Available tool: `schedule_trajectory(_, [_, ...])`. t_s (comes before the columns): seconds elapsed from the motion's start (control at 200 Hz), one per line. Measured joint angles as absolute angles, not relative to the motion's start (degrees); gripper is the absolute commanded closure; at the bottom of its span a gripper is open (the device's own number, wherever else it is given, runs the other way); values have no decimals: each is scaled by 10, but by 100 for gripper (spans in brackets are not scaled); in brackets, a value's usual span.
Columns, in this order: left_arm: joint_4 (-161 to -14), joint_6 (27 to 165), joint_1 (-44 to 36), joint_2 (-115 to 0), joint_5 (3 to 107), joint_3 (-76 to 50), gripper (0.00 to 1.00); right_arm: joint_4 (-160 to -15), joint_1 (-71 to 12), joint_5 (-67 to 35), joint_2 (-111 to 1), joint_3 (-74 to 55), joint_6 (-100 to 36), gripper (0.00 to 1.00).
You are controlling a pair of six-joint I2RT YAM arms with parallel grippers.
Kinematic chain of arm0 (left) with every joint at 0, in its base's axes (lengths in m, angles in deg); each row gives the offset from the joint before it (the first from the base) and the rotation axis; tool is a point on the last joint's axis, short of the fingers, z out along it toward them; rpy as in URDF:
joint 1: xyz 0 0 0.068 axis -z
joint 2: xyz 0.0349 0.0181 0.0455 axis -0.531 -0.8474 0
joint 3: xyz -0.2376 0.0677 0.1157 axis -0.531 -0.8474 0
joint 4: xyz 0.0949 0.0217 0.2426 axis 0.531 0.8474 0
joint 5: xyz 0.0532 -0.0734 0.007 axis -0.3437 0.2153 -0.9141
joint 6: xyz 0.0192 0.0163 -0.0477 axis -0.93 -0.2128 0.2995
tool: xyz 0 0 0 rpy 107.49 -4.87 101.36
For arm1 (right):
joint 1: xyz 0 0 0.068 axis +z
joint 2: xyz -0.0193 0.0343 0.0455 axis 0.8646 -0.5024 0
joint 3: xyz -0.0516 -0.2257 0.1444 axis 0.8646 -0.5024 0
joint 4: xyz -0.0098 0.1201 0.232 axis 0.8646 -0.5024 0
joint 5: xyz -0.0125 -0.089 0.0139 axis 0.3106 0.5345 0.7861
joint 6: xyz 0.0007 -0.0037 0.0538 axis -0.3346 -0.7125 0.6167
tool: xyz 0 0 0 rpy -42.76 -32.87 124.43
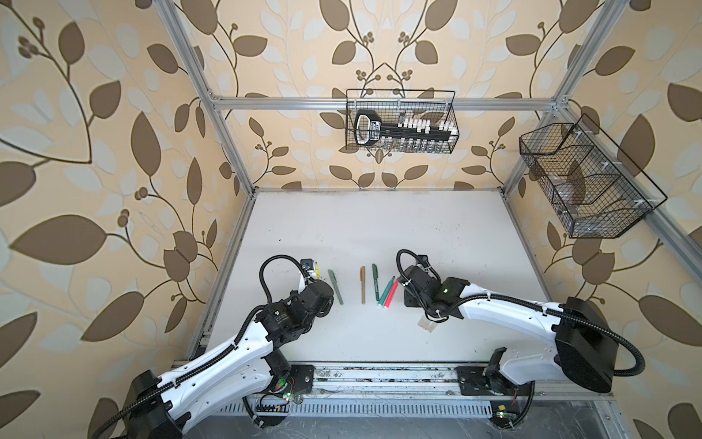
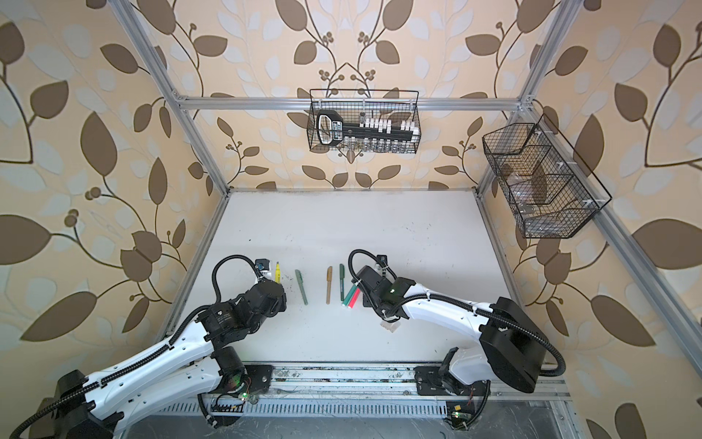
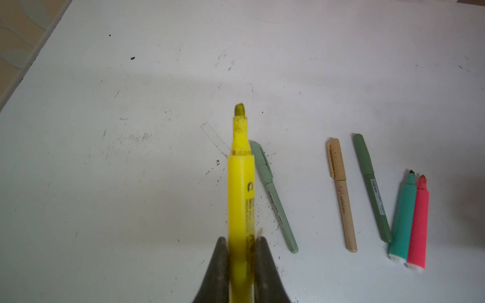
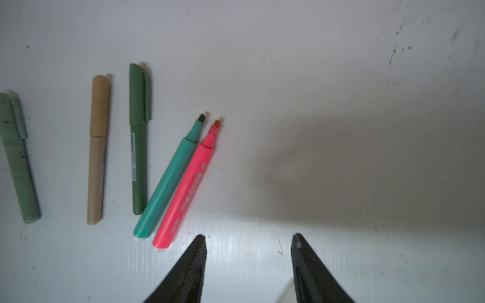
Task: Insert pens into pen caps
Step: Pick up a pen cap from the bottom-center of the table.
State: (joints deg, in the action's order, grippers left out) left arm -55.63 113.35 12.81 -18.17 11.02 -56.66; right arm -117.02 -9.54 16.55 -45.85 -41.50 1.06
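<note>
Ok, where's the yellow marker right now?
The yellow marker is clamped in the left gripper, with its uncapped tip pointing away from the robot. In a top view it sits on the robot's left, just left of the grey-green pen.

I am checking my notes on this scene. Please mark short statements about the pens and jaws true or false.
1. The left jaws grip the yellow marker. True.
2. The yellow marker is capped. False: its tip is bare.
3. The tan pen lies between the sage pen and the dark green pen. True.
4. The pink marker lies far from the green marker. False: they lie side by side.
5. The right jaws hold a pen. False: they stand apart, empty between the tips.
</note>
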Motion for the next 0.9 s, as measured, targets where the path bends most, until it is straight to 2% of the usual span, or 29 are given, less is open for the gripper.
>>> schedule_trajectory(0.9, [-558,1133,128,-169,120,-573,100,-1221,-44,123,-433,-463,77,49])
